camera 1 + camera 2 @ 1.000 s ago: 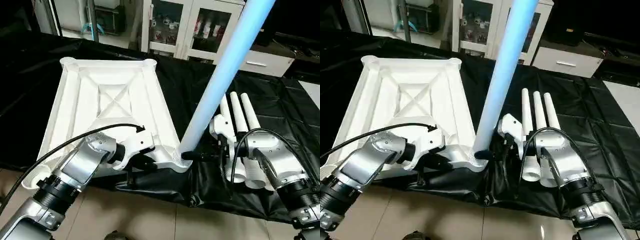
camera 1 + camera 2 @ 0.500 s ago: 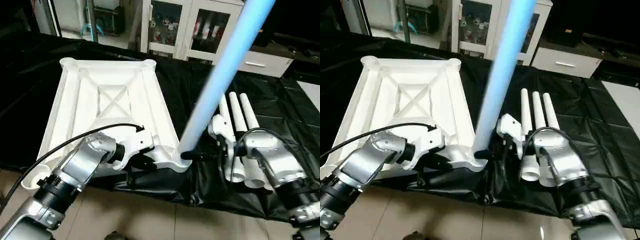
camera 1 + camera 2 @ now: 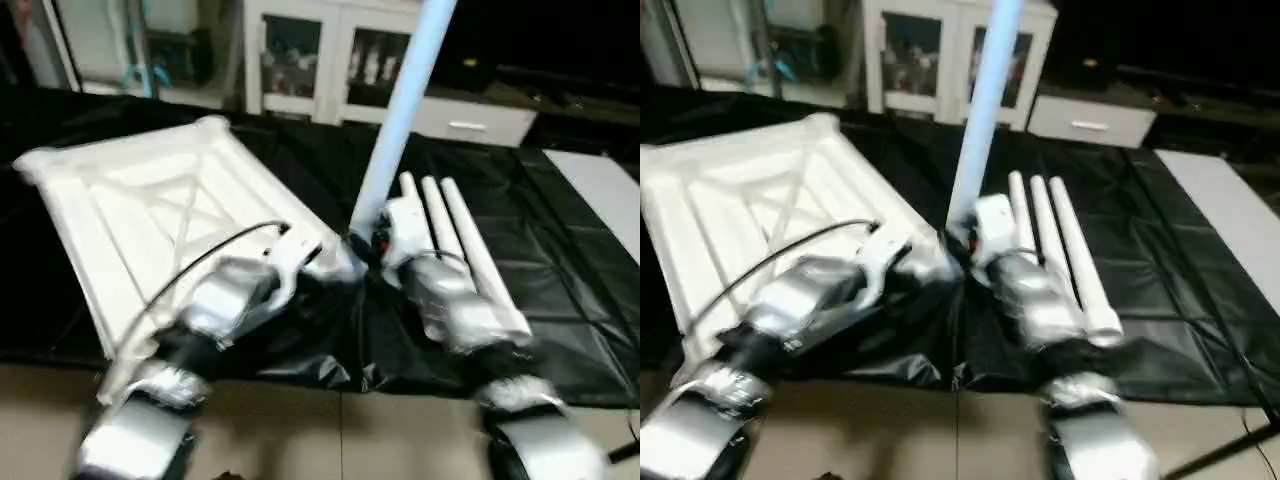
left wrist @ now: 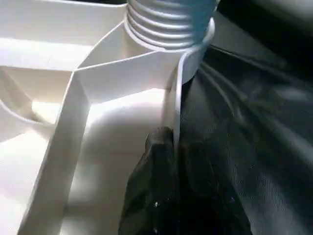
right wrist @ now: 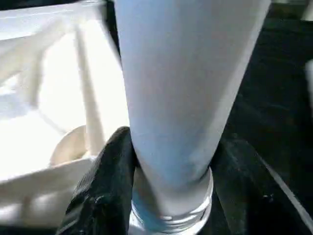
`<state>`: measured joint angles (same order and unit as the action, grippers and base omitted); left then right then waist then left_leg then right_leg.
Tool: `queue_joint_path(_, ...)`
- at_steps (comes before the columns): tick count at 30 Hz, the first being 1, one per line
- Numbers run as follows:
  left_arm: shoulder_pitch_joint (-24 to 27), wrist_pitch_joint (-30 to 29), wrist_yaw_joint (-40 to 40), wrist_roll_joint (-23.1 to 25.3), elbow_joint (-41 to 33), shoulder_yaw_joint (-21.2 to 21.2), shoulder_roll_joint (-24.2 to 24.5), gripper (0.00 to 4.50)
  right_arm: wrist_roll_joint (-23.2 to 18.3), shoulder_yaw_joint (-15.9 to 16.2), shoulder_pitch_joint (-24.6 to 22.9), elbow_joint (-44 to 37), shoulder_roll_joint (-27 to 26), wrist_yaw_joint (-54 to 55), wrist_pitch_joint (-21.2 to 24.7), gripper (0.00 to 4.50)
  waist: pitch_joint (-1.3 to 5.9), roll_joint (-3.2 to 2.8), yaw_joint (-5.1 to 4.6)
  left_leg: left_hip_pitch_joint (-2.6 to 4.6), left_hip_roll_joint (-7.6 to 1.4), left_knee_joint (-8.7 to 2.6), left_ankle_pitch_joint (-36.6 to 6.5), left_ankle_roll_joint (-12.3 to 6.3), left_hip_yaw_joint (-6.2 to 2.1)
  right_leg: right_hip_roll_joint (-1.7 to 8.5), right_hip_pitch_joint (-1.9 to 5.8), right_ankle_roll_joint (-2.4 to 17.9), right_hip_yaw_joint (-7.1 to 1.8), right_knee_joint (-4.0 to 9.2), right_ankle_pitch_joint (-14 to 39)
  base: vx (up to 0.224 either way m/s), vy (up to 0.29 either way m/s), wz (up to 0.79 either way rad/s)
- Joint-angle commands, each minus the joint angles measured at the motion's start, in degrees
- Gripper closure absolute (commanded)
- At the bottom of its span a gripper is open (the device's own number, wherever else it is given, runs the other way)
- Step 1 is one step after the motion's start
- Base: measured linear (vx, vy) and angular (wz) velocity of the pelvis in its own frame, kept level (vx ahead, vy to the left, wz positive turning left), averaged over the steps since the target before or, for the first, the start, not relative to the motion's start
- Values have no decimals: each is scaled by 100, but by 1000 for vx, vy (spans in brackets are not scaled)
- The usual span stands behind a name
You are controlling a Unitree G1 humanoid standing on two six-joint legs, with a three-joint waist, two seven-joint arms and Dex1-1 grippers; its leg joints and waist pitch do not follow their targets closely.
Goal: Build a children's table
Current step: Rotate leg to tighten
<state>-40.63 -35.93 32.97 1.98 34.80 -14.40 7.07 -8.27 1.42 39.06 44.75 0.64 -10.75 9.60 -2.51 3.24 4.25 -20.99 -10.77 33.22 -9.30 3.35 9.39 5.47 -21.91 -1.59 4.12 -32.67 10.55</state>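
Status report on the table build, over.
Right gripper shut on upright white tubular leg, threaded in corner socket. Left gripper clamps white plastic tabletop rim. Three spare legs alongside.

The white square tabletop [image 3: 150,220] is laid upside down on the black cover, its ribbed, X-braced underside turned up and a round socket at each corner. One long white tubular leg [image 3: 400,110] is stood nearly upright in the near corner socket [image 4: 168,29], where its ridged, threaded end is seen at the socket mouth. Three more white legs [image 3: 1055,250] are laid side by side just beside that corner, on the cover.
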Motion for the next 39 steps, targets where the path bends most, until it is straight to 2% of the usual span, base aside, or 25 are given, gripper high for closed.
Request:
queue_joint_path(1, -282, 426, -452, -71, 57, 330, -132, 450, 162, -181, -259, 843, -85, 798, 223, 262, 243, -98, -92, 271, -181, -526, -3927, 561, -181, 289, -59, 559, -54, 573, 3120, 0, 0, 0)
queue_joint_path(2, -372, 540, -647, -8, 221, 341, -191, 450, 140, -255, -144, 1037, -251, 1130, 123, 262, 233, -114, -120, 329, -171, -516, -4112, 537, -178, 258, -88, 509, -3, 623, 3188, 0, 0, 0)
queue_joint_path(3, -430, 633, -730, 35, 318, 333, -212, 450, 86, -335, -21, 1192, -387, 1319, -18, 262, 217, -121, -132, 335, -179, -529, -4210, 527, -182, 243, -81, 492, 22, 631, 3184, 0, 0, 0)
queue_joint_path(4, -449, 680, -714, 49, 346, 321, -207, 450, -2, -424, 71, 1272, -469, 1330, -143, 262, 225, -107, -169, 331, -200, -570, -4354, 509, -191, 230, -37, 457, 67, 621, 3132, 0, 0, 0)
queue_joint_path(5, -450, 691, -699, 51, 348, 317, -201, 450, -31, -452, 98, 1289, -490, 1317, -187, 262, 222, -150, -164, 302, -229, -633, -4484, 509, -190, 213, 14, 460, 69, 572, 2963, 0, 0, 0)
queue_joint_path(7, -466, 738, -645, 50, 403, 312, -179, 450, -167, -596, 219, 1362, -570, 1161, -350, 262, 220, -152, -159, 283, -251, -692, -4566, 509, -155, 220, 39, 525, 50, 519, 2727, 0, 0, 0)
queue_joint_path(10, -439, 761, -603, 75, 431, 287, -131, 450, -119, -528, 290, 1358, -558, 947, -483, 262, 225, -70, -134, 318, -185, -580, -4171, 434, -120, 351, -2, 461, 53, 668, 3191, 0, 0, 0)
queue_joint_path(12, -443, 793, -611, 90, 469, 266, -115, 450, -121, -528, 317, 1363, -563, 888, -548, 262, 221, -66, -121, 289, -188, -559, -3918, 389, -132, 418, 18, 379, 82, 715, 3430, 0, 0, 0)
queue_joint_path(14, -449, 841, -620, 92, 529, 251, -97, 450, -160, -561, 367, 1363, -572, 722, -656, 262, 212, -72, -126, 283, -203, -575, -3903, 417, -140, 396, -3, 376, 87, 709, 3380, 0, 0, 0)
queue_joint_path(17, -419, 895, -495, 132, 564, 172, -9, 450, -135, -484, 377, 1086, -487, 274, -781, 190, 218, -77, -138, 244, -222, -621, -3997, 444, -154, 375, 23, 415, 68, 660, 3187, 0, 0, 0)
queue_joint_path(20, -367, 898, -360, 156, 529, 103, 73, 450, -106, -372, 282, 703, -342, -28, -767, 178, 216, -53, -107, 202, -202, -613, -3743, 383, -138, 411, 18, 434, 23, 677, 3226, 0, 0, 0)
queue_joint_path(21, -332, 904, -283, 154, 494, 82, 121, 450, -93, -330, 201, 446, -231, -113, -700, 165, 222, -51, -114, 175, -205, -618, -3665, 372, -150, 428, 41, 439, 20, 665, 3248, 0, 0, 0)
queue_joint_path(22, -332, 904, -283, 154, 494, 82, 121, 450, -93, -330, 201, 446, -231, -113, -700, 151, 231, -47, -119, 101, -215, -644, -3469, 371, -165, 428, 108, 443, 20, 637, 3173, 0, 0, 0)
queue_joint_path(25, -303, 901, -198, 144, 459, 65, 165, 450, -103, -294, 121, 203, -125, -238, -637, 134, 249, -35, -84, 137, -228, -621, -3205, 350, -116, 432, 47, 633, -35, 594, 2766, 0, 0, 0)
queue_joint_path(26, -227, 866, -9, 129, 340, 7, 253, 450, -162, -226, -72, -306, 98, -497, -408, 111, 251, -60, -72, 137, -229, -618, -3131, 340, -109, 435, 45, 679, -50, 580, 2668, 0, 0, 0)
queue_joint_path(28, -131, 801, 252, 118, 177, -92, 367, 450, -237, -178, -269, -793, 337, -774, -158, 102, 245, -37, -28, 110, -226, -627, -2799, 248, -66, 405, 59, 744, -83, 547, 2373, 0, 0, 0)
queue_joint_path(29, 23, 758, 659, 103, -65, -247, 540, 450, -340, -68, -527, -1359, 705, -1331, 143, 90, 246, -78, 18, 87, -242, -636, -2601, 203, -61, 399, 102, 740, -101, 517, 2172, 0, 0, 0)
queue_joint_path(30, 73, 747, 790, 99, -144, -298, 596, 450, -372, -33, -608, -1531, 822, -1511, 236, 90, 262, -50, 66, 80, -277, -629, -2358, 161, -34, 406, 110, 778, -132, 468, 1816, 0, 0, 0)
queue_joint_path(32, 182, 798, 1076, 115, -303, -439, 740, 450, -435, 50, -717, -1754, 1061, -1907, 355, 62, 268, -42, 94, 108, -238, -604, -2338, 166, 5, 376, 74, 876, -130, 466, 1864, 0, 0, 0)
queue_joint_path(33, 311, 842, 1425, 132, -494, -613, 934, 450, -518, 139, -820, -1977, 1342, -2421, 423, 56, 276, -75, 118, 104, -241, -594, -2345, 152, 3, 389, 90, 862, -136, 460, 1910, 0, 0, 0)
queue_joint_path(34, 311, 842, 1425, 132, -494, -613, 934, 450, -518, 139, -820, -1977, 1342, -2421, 423, 47, 268, -53, 116, 81, -258, -597, -2277, 121, 8, 400, 90, 858, -152, 457, 1906, 0, 0, 0)
queue_joint_path(35, 426, 959, 1755, 135, -655, -772, 1118, 450, -596, 217, -907, -2173, 1583, -2905, 504, 47, 273, -70, 112, 83, -249, -593, -2241, 136, 11, 392, 82, 897, -151, 449, 1878, 59, -31, 1)
queue_joint_path(36, 476, 964, 1904, 129, -729, -840, 1206, 450, -622, 270, -947, -2257, 1712, -3165, 513, 47, 288, -54, 139, 91, -256, -567, -2155, 117, 28, 381, 78, 929, -162, 426, 1735, 59, -31, 1)
queue_joint_path(37, 561, 1025, 2177, 125, -850, -949, 1371, 450, -650, 369, -1006, -2386, 1954, -3606, 529, 18, 285, -62, 162, 132, -258, -546, -2157, 98, 50, 369, 46, 1017, -173, 410, 1639, 64, -40, 8)
queue_joint_path(39, 689, 1359, 2630, 185, -1018, -1131, 1690, 450, -659, 562, -1054, -2505, 2363, -4318, 521, 9, 297, -45, 205, 130, -261, -513, -1988, 25, 67, 346, 59, 1132, -186, 347, 1378, 74, -42, 13)
